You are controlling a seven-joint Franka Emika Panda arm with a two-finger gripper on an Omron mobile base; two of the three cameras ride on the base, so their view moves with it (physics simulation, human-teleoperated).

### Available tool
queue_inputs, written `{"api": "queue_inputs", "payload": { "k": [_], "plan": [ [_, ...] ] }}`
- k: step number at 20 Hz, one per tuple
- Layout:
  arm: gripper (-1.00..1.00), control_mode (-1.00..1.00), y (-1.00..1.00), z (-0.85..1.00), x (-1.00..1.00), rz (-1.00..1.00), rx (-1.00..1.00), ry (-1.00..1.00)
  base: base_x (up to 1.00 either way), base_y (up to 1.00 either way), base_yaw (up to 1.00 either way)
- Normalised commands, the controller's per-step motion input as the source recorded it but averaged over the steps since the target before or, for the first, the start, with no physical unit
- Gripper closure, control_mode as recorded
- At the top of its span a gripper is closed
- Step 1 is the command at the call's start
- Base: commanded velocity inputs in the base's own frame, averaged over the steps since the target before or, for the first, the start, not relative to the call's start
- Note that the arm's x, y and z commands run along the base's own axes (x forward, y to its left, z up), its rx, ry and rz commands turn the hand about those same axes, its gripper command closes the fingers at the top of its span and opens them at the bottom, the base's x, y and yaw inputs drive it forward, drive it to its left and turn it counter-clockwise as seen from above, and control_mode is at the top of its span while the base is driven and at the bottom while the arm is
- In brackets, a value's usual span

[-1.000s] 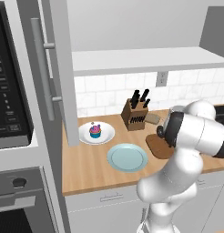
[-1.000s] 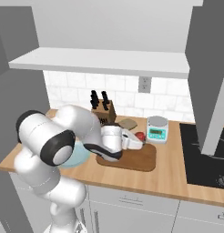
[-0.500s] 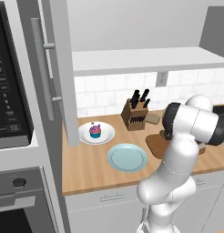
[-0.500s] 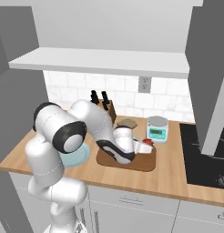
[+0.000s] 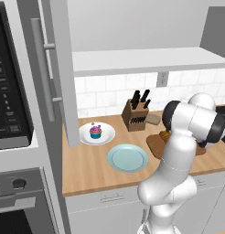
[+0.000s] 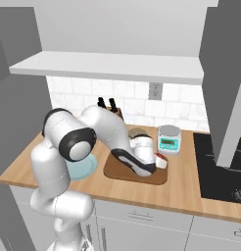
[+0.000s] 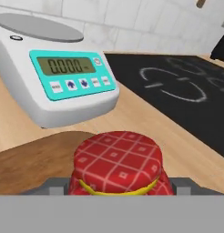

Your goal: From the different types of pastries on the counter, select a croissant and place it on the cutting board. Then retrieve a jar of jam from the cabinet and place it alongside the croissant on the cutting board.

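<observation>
Jam jar: red lid cover with white check pattern, yellow band under it. Cutting board: dark brown. Counter: light wood, plank grain. Scale: white body, teal panel, grey-green display, grey round platter. Cupcake: blue wrapper, pink-purple frosting, on a white plate. Second plate: light blue. Knife block: brown wood, black handles. Stovetop: black with pale ring markings. Backsplash: white tile. Cabinet door: grey.
</observation>
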Motion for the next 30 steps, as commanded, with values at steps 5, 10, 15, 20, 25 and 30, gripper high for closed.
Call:
{"api": "queue_inputs", "payload": {
  "k": [5,10,15,20,25,30],
  "plan": [
    [-1.0,-1.0,0.34,-0.74,-0.39,0.0,0.23,-0.01,0.0,0.0,0.0],
    [-1.0,-1.0,0.08,-0.43,-0.32,0.0,0.13,-0.09,0.0,0.0,0.0],
    [-1.0,-1.0,0.03,-0.18,-0.41,0.0,0.07,-0.13,0.0,0.0,0.0],
    [-1.0,-1.0,0.14,0.0,-0.91,0.0,0.0,-0.28,0.0,0.0,0.0],
    [-1.0,-1.0,0.06,0.0,-1.0,0.0,0.0,-0.37,0.0,0.0,0.0],
    [-1.0,-1.0,0.07,-0.01,-1.0,0.05,0.0,-0.39,0.0,0.0,0.0]
  ]
}}
